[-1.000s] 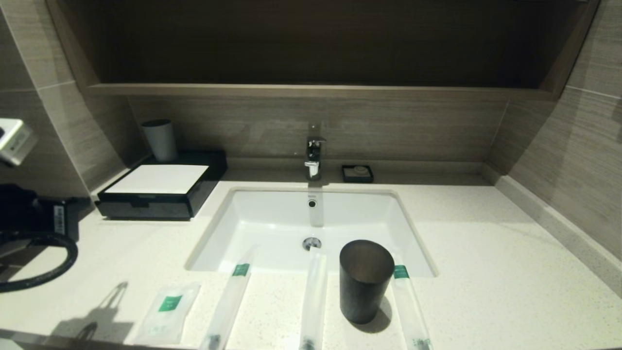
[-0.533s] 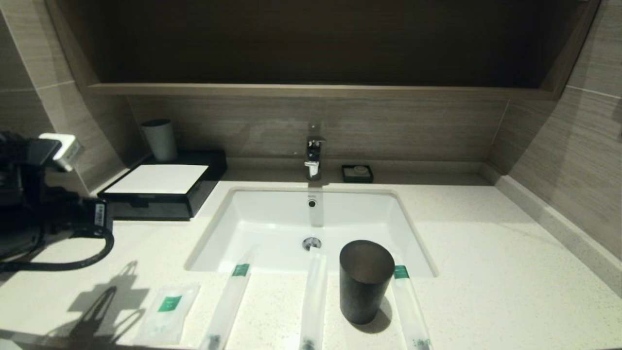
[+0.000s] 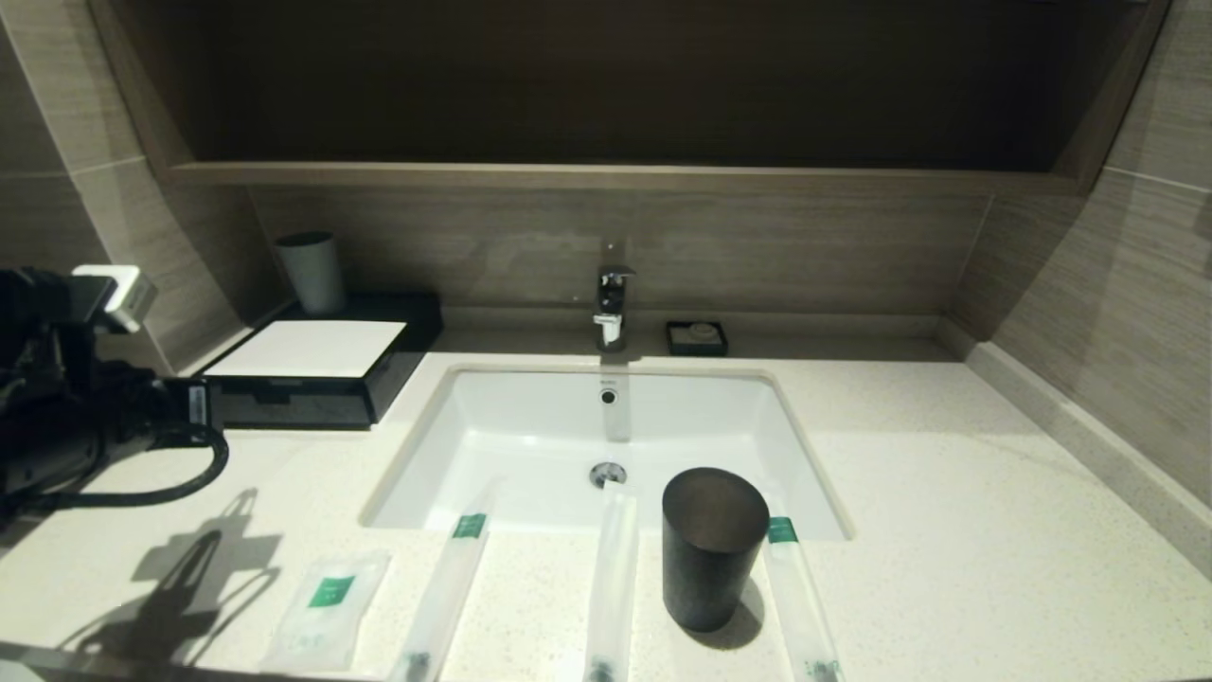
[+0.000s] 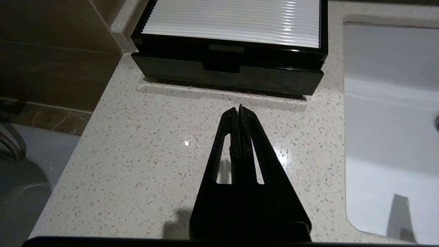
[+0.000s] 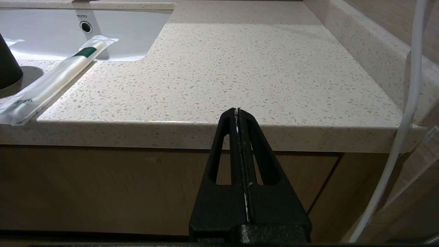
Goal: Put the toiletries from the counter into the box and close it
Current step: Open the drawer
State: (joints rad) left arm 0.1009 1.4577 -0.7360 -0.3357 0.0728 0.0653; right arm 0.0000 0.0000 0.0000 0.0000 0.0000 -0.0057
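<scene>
Box [image 4: 229,44] at back-left of counter [image 4: 144,151], drawer shut, front facing left gripper [image 4: 239,109]; lies straight ahead, fingers pressed together, empty; 4 sachets [image 3: 330,606] along front edge; right gripper [image 5: 238,110] parked below counter, pressed together.

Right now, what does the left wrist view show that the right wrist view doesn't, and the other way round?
Only the left wrist view: the box with its front drawer shut, and the left hand shut, pointing at it over bare counter. Only the right wrist view: one long sachet beside the dark cup, and the right hand shut, below the counter's front edge. Both: the counter and the sink basin.
</scene>
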